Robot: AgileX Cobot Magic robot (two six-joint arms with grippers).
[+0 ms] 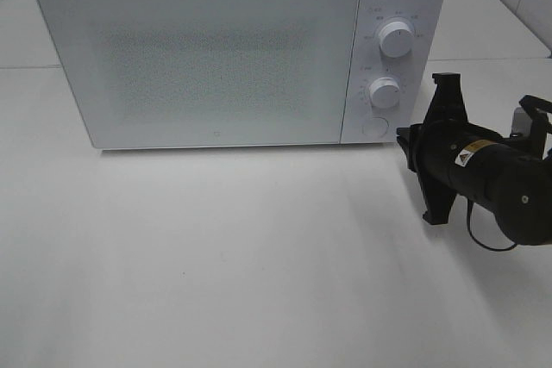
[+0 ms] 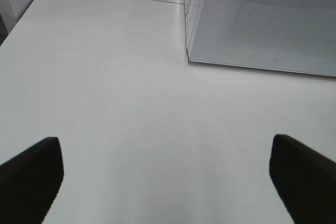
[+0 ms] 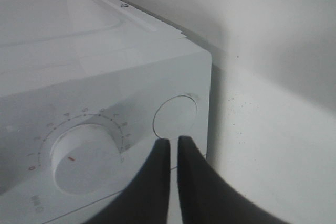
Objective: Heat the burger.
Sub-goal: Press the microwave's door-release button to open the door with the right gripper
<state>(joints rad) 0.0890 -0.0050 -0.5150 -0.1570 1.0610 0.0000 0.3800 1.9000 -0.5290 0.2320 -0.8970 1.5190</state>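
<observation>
Right gripper [image 3: 173, 141] sits nearest the lens in its wrist view: both dark fingers [image 3: 155, 182] pressed together w/ only a thin slit between, nothing held. Tips point at the round button [image 3: 175, 116] on the microwave's control panel, close in front of it. In the exterior high view a small gap shows btwn gripper and panel, so prob. apart; contact can't be told for sure.

Burger: not visible in any view. Microwave [image 1: 216, 49] door [image 1: 198, 58] is closed and its speckled, frosted front hides the inside, so can't tell whether the burger is in there.

Outward from the door: control panel on the microwave's right side has an upper dial [image 1: 395, 39], a lower dial [image 1: 385, 92] and the round button below them. The wrist view shows the lower dial w/ a small red mark [image 3: 72, 158] on its face and tick marks around it.

Microwave stands toward the back of the white table [image 1: 216, 256]. Right arm comes in from the right edge, level w/ the bottom of the panel.

Left gripper [image 2: 164, 139] seen only in its own wrist view: fingers [image 2: 31, 177] spread wide apart, empty, above bare table, w/ the microwave's front left corner ahead and to one side.
</observation>
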